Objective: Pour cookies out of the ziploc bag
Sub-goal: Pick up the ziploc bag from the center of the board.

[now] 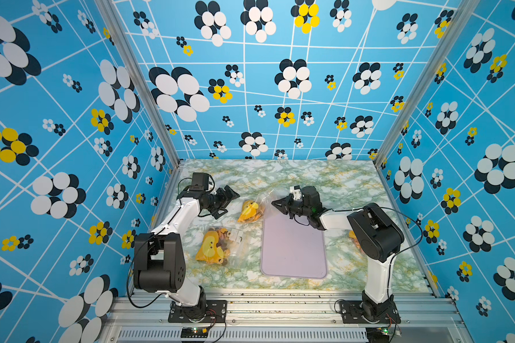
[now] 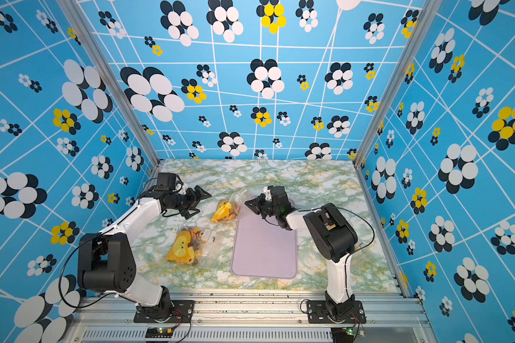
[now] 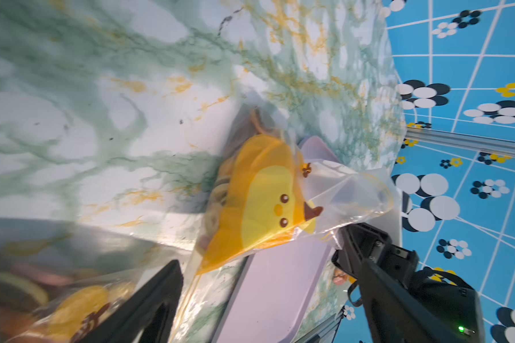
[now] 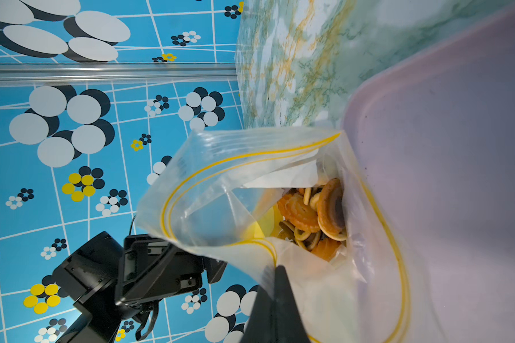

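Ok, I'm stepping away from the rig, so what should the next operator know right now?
Left gripper: open, empty, near the ziploc bag.
Right gripper: shut on that bag's open mouth, at the tray's far corner.
Cookies: all in the bag, none on the tray.
Second bag: lying beside the tray.
Done: bag open and gripped.
Left: lift it and tip it over the tray.

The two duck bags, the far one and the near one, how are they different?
The far bag is pinched at its rim by the right gripper; the near bag lies untouched. The far bag's mouth gapes open; the near bag lies flat. Both are clear, carry a yellow duck, and hold cookies.
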Available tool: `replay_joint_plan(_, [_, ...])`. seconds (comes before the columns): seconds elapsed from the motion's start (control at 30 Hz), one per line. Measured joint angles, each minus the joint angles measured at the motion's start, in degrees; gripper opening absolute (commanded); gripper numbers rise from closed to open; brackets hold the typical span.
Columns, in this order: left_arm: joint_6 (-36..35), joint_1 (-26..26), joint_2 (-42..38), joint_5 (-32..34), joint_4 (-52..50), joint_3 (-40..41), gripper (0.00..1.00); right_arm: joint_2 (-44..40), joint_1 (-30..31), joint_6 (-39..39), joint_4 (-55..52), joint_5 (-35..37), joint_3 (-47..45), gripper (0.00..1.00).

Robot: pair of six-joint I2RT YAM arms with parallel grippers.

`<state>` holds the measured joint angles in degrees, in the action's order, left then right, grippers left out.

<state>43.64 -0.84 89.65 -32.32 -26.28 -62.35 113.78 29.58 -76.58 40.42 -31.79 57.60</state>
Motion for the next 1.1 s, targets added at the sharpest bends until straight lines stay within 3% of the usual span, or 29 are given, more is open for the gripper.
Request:
replay_joint_plan(0.27, [-0.52, -0.7, 1.86, 0.11, 0.61, 4.52, 0.96, 0.0, 0.0, 0.0, 0.37, 0.0, -0.04, 0.0])
replay_joint_plan(0.8, [13.81, -9.33, 4.59, -6.75, 15.65, 6.8, 0.96, 0.0, 0.0, 0.07, 0.48, 0.17, -0.04, 0.0])
replay_joint_plan(0.93, [13.84, -9.77, 1.84, -7.17, 13.84, 5.46, 0.97, 0.0, 0.0, 0.13, 0.48, 0.2, -0.24, 0.0])
replay_joint_plan(1.1, [8.35, -9.11, -3.61, -4.7, 7.74, 2.84, 0.82, 0.02, -0.04, 0.74, 0.28, 0.42, -0.92, 0.0])
